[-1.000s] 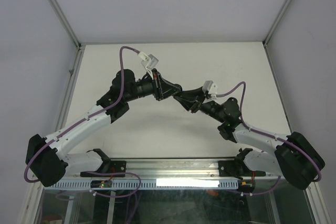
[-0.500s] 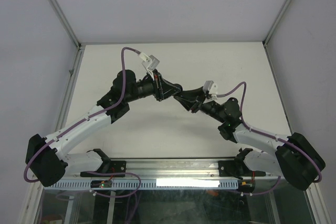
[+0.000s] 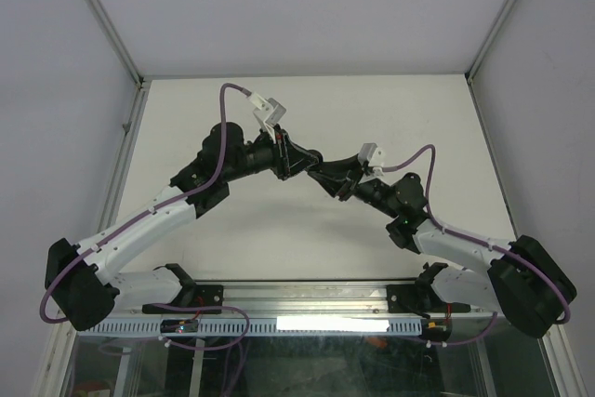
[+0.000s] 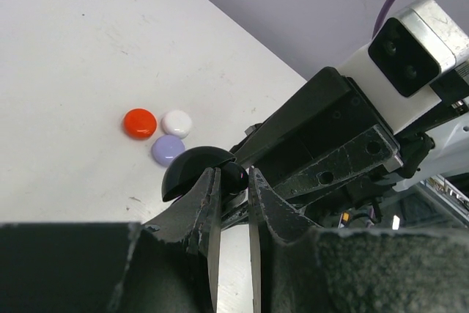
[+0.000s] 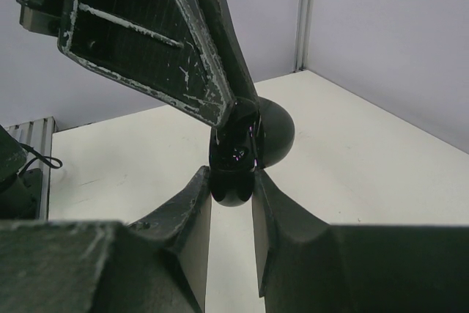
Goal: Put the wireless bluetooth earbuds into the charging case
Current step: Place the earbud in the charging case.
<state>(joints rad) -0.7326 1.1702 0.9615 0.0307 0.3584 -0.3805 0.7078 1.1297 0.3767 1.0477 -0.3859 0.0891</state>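
Left pincer [image 4: 232,183], black case [image 4: 235,174] between its tips

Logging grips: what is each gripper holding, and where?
Both pinch what looks like a black case: left gripper one end, right gripper the opposite end.

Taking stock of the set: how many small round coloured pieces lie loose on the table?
3, clustered in the left wrist view: red on the left, white beside it, lilac nearer the camera. A black case is gripped above the table. More may be hidden.
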